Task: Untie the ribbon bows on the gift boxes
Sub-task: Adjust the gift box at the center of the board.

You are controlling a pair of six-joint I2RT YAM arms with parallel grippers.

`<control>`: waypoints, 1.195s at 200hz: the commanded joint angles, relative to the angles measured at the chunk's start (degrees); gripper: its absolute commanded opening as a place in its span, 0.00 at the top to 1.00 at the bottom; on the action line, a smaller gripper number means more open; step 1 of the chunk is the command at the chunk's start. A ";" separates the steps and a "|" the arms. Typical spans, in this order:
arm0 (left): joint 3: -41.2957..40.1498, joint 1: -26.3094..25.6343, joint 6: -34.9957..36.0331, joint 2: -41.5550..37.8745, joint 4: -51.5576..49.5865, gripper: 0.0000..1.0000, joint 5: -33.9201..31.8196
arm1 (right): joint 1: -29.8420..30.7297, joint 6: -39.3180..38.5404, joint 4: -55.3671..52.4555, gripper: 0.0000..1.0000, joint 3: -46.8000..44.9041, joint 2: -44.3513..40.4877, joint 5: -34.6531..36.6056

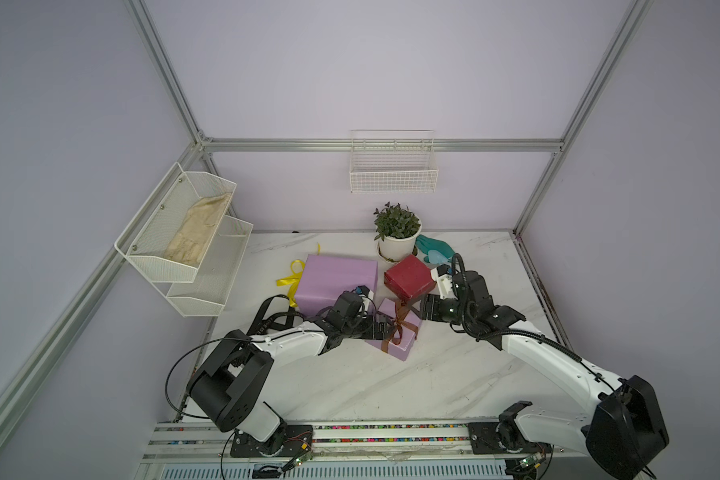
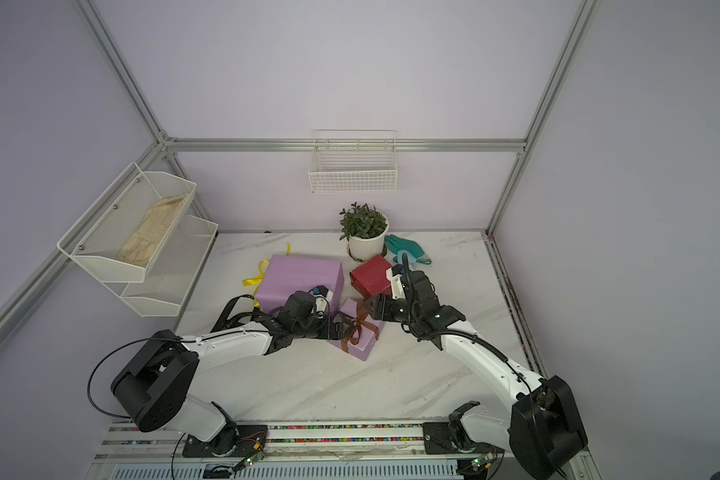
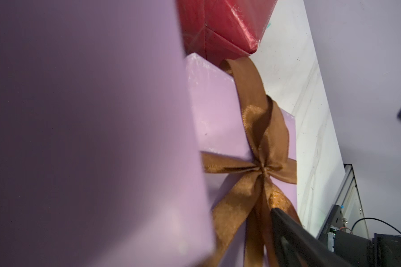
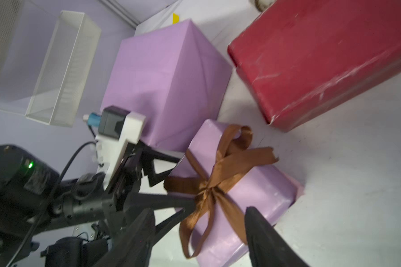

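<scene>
Table (image 1: 391,386), marble-look, listed near to far.
- Small box (image 1: 410,336): lilac, nearest, with the brown bow (image 1: 398,328) tied on top.
- Left gripper (image 4: 188,180): jaws spread wide either side of one bow tail, by the knot.
- Right gripper (image 4: 198,209): jaws apart at the box's far corner, pinching nothing.
- Black ribbon (image 1: 264,322): loose beside the left arm.
- Big box (image 1: 333,274): lilac, with the yellow ribbon (image 1: 289,278) loose on the table at its left.
- Red box (image 1: 408,276): to its right.
- Pot (image 1: 396,247) and glove (image 1: 433,249): farthest.
</scene>
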 commanded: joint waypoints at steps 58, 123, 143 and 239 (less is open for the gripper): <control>-3.82 3.29 -1.49 -14.35 -4.65 0.00 -1.71 | -3.38 -8.22 5.22 0.29 5.61 19.28 -12.47; -4.92 3.90 -4.20 -14.00 -3.73 0.00 1.58 | 0.82 3.10 11.68 0.30 -8.64 9.90 -16.41; -5.53 3.90 -4.47 -13.62 -3.87 0.00 1.70 | 2.52 7.46 12.02 0.30 -13.08 4.21 -15.60; -1.26 4.91 -2.60 -10.81 -7.56 0.13 -2.61 | 6.88 -7.46 -8.43 0.46 -0.02 1.05 1.20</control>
